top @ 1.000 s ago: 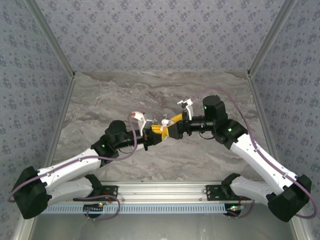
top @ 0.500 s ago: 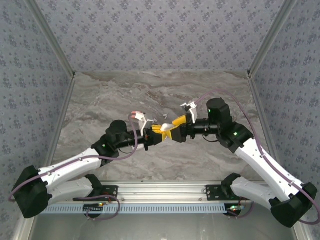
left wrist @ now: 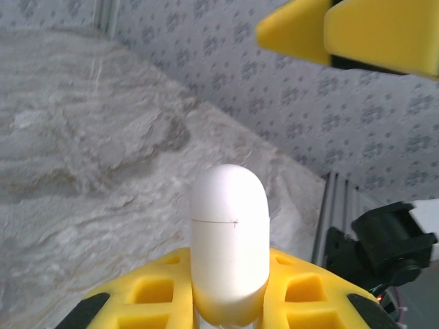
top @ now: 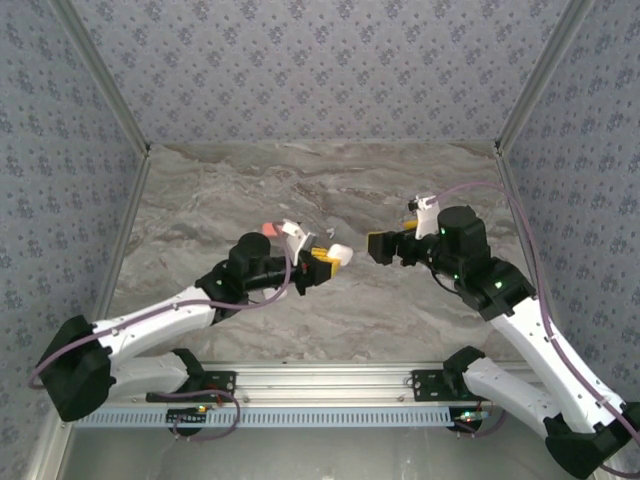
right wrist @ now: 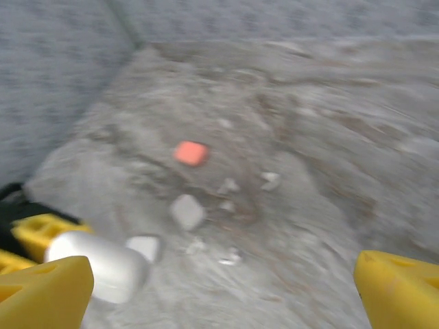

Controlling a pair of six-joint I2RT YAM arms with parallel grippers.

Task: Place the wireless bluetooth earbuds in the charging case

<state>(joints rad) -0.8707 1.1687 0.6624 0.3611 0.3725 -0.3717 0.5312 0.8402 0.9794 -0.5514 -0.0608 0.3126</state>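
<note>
Soft, even light covers the worktop (top: 330, 180), with only faint shadows. Beyond the right fingers (right wrist: 41, 291) everything is smeared by motion blur. Between the left fingers (left wrist: 151, 295) the white case (left wrist: 228, 233) is sharp and bright, nearly washed out.

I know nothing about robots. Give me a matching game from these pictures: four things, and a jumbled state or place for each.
Things:
1. left gripper
2. right gripper
3. white case
4. orange case

States:
A. lying on the table
B. open, holding nothing
C. shut on something
D. held between yellow fingers

Pairs: 1-C, 2-B, 3-D, 4-A
</note>
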